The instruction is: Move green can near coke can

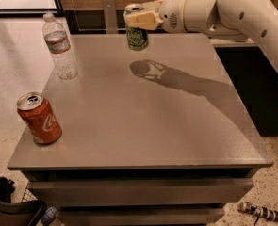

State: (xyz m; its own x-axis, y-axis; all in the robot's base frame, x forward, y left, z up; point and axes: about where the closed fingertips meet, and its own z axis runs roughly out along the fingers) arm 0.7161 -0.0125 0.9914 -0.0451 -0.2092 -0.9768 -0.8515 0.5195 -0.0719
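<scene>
The green can (pixel 137 35), pale green with a silver top, hangs upright in the air above the far middle of the grey table (pixel 148 126). My gripper (pixel 139 19) is shut on the green can's upper part, with the white arm reaching in from the right. The can's shadow lies on the table below it. The coke can (pixel 38 118), red-orange with white script, stands upright near the table's front left corner, far from the gripper.
A clear plastic water bottle (pixel 60 46) stands upright at the table's far left edge. A dark wall and wooden panel run behind the table. A black object (pixel 9 206) sits on the floor at the front left.
</scene>
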